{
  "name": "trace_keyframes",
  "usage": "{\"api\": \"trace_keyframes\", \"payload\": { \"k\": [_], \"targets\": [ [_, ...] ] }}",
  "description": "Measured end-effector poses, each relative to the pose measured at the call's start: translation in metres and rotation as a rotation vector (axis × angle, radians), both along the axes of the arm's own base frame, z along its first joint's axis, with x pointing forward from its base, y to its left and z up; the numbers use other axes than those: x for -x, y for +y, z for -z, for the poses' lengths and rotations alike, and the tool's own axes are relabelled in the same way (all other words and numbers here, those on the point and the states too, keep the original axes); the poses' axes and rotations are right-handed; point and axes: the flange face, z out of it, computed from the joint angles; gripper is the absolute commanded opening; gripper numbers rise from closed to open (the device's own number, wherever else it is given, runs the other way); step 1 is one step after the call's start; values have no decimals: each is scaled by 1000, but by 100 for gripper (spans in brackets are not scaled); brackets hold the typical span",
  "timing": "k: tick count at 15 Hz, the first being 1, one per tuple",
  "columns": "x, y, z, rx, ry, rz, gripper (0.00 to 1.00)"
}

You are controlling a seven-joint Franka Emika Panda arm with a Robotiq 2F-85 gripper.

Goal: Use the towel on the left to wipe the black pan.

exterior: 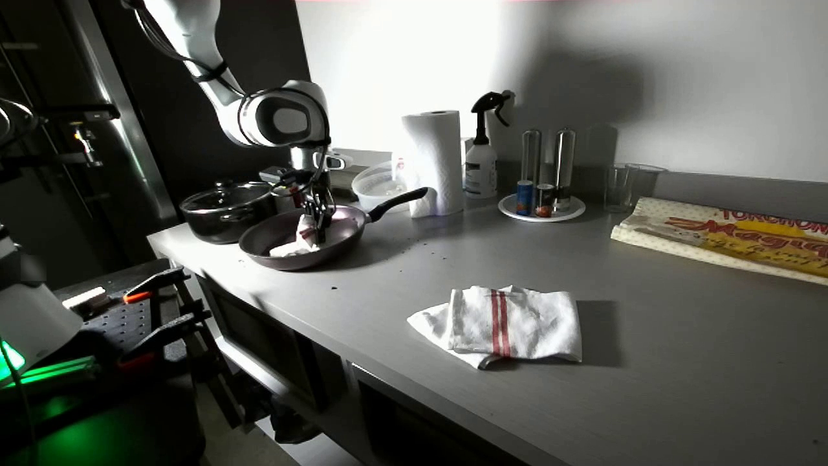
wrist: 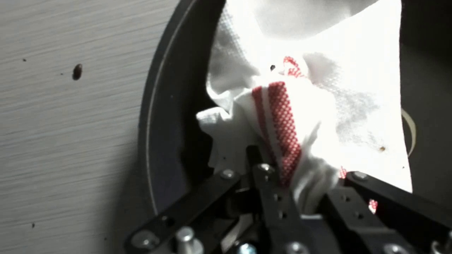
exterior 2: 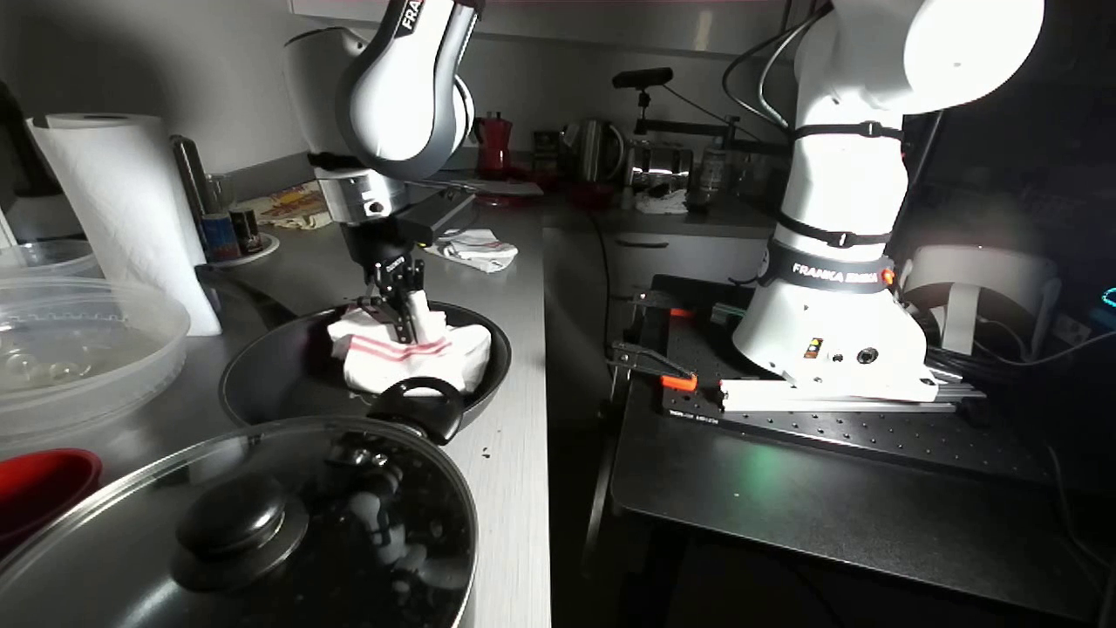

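gripper [wrist: 300, 190] held the bunched towel [wrist: 367, 123] pinched inside the black pan [exterior 2: 283, 371]; good wiping likely called for light, level pressure and overlapping strokes.

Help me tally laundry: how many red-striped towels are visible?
2: one towel in the black pan, gripped by the hand; a folded towel on the counter. A white bundle by the toaster is unclear.

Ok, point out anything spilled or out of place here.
Dark specks lie scattered on the counter beside the black pan, and a few on the held towel; they resemble spilled crumbs, standing out against grey and white.
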Motion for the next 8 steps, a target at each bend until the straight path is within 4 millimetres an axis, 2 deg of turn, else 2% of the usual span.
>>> {"api": "trace_keyframes", "payload": {
  "k": [4,8],
  "targets": [
    [-8,-10,2,12,-11,38,3],
    [-4,0,7,13,0,21,3]
  ]
}}
